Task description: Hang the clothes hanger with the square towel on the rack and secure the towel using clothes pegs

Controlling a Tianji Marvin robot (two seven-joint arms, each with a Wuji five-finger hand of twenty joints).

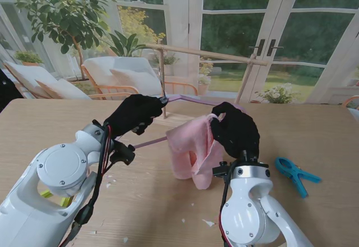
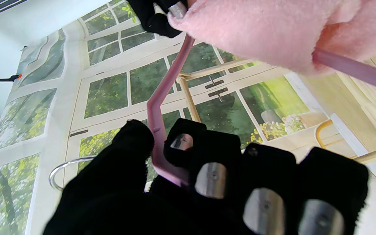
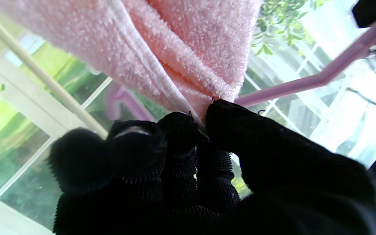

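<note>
A pink hanger [image 1: 150, 142] is held up over the table with a pink square towel [image 1: 193, 149] draped on it. My left hand [image 1: 133, 114] is shut on the hanger's top near its metal hook [image 2: 60, 168]; the pink hanger arm [image 2: 162, 107] runs between the thumb and fingers. My right hand [image 1: 235, 130] is shut on the towel [image 3: 181, 49], pinching its fold against the hanger bar [image 3: 308, 80]. The wooden rack [image 1: 207, 54] stands just beyond both hands. A blue clothes peg [image 1: 295, 173] lies on the table to the right of my right arm.
Something yellow-green [image 1: 53, 197] shows on the table under my left forearm. Small white scraps [image 1: 208, 223] dot the wooden table [image 1: 314, 129]. Chairs and glass doors stand beyond the table's far edge.
</note>
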